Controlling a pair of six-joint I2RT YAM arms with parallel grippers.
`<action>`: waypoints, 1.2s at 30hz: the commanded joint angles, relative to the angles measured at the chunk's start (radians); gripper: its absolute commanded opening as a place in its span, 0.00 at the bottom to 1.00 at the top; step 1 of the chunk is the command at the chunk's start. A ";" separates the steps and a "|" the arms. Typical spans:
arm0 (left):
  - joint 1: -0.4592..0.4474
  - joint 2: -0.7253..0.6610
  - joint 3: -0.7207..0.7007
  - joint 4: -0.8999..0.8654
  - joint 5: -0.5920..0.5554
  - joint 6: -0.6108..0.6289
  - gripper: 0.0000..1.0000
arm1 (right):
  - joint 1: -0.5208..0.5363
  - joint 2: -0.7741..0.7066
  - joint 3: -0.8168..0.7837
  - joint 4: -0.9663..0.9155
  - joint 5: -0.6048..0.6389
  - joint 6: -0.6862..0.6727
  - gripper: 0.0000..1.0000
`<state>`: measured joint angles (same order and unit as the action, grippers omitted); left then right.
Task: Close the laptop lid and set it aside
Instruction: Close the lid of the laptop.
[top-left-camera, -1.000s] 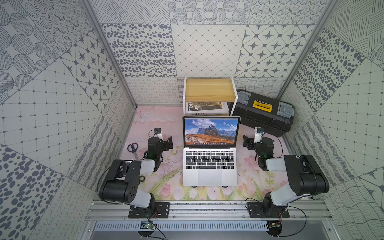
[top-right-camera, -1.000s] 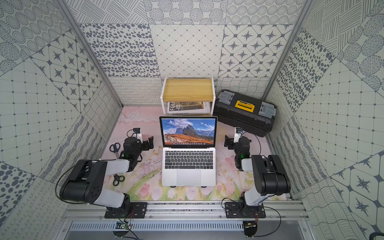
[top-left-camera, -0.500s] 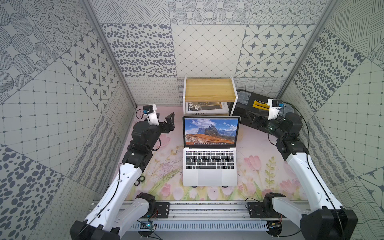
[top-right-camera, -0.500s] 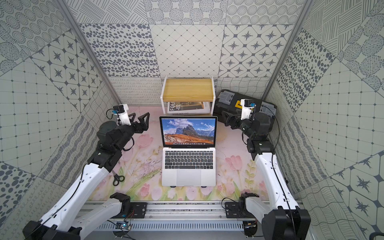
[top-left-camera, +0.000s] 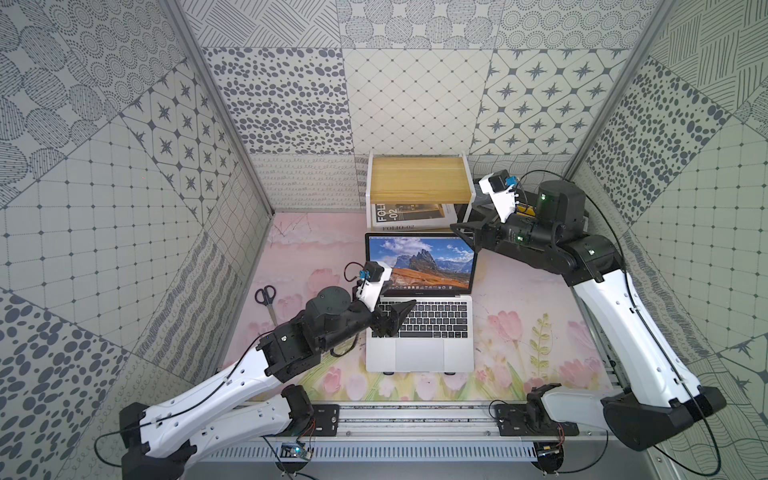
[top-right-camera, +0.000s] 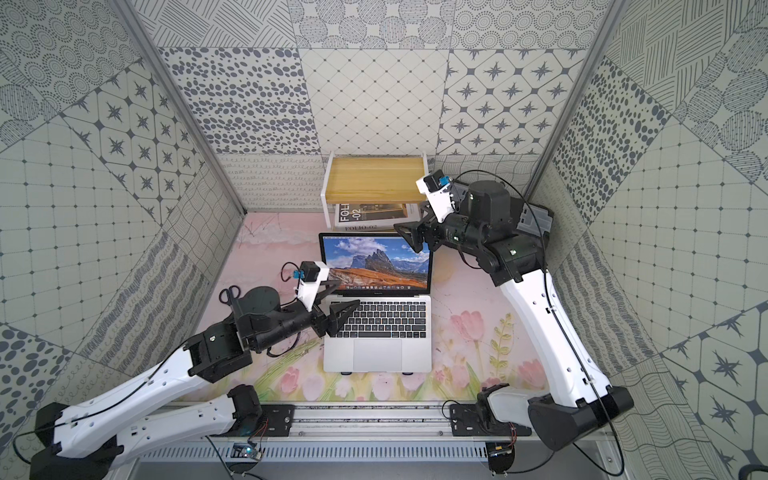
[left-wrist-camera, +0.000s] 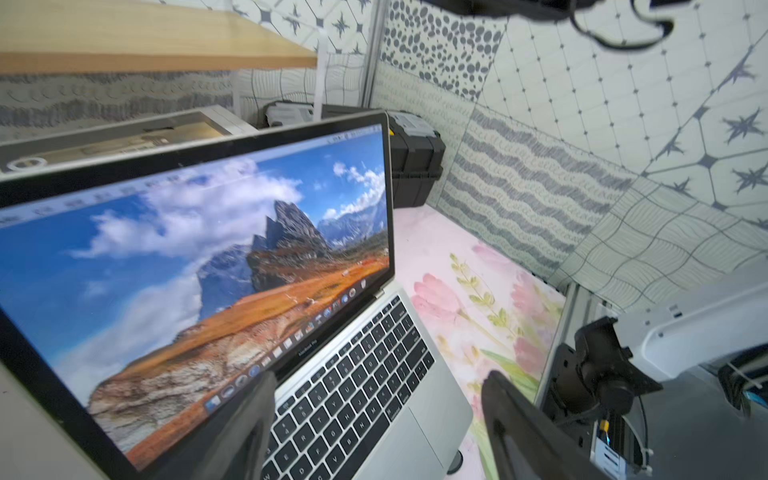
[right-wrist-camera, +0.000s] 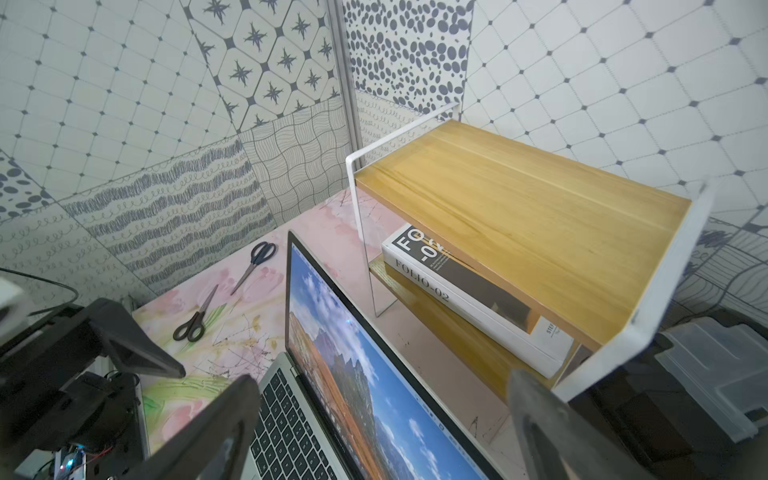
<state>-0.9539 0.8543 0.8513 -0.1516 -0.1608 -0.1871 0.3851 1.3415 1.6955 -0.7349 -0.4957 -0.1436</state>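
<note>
The silver laptop (top-left-camera: 419, 353) (top-right-camera: 376, 353) sits open in the middle of the floral mat. Its lid (top-left-camera: 419, 259) (top-right-camera: 376, 262) stands up, showing a mountain wallpaper. My left gripper (top-right-camera: 348, 293) (left-wrist-camera: 378, 386) hovers open over the left part of the keyboard, just in front of the screen's lower left corner, holding nothing. My right gripper (top-left-camera: 463, 232) (right-wrist-camera: 384, 382) is open above the lid's upper right corner, with the lid's top edge showing between its fingers and nothing held.
A yellow wooden shelf (top-left-camera: 417, 183) with a white frame stands behind the laptop, and a FOLIO-02 book (top-left-camera: 409, 216) lies under it. The right arm partly hides a black toolbox (top-right-camera: 536, 216). Scissors (top-left-camera: 266, 297) lie on the mat (top-left-camera: 532, 324) at the left.
Both arms have unfolded from beside the laptop. The left gripper swung in over the keyboard's left side and narrowed a little. The right gripper moved to the lid's upper right corner.
</note>
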 joint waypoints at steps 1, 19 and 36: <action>-0.093 0.035 -0.079 0.013 -0.116 -0.058 0.82 | 0.036 0.126 0.179 -0.276 0.030 -0.119 0.97; -0.104 0.155 -0.256 0.100 -0.154 -0.272 0.74 | 0.138 0.572 0.736 -0.646 0.042 -0.291 0.92; -0.106 0.237 -0.293 0.134 -0.197 -0.343 0.70 | 0.153 0.655 0.790 -0.743 -0.062 -0.375 0.77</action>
<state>-1.0515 1.0801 0.5655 -0.0753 -0.3218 -0.4835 0.5308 1.9999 2.4744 -1.4593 -0.5167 -0.4877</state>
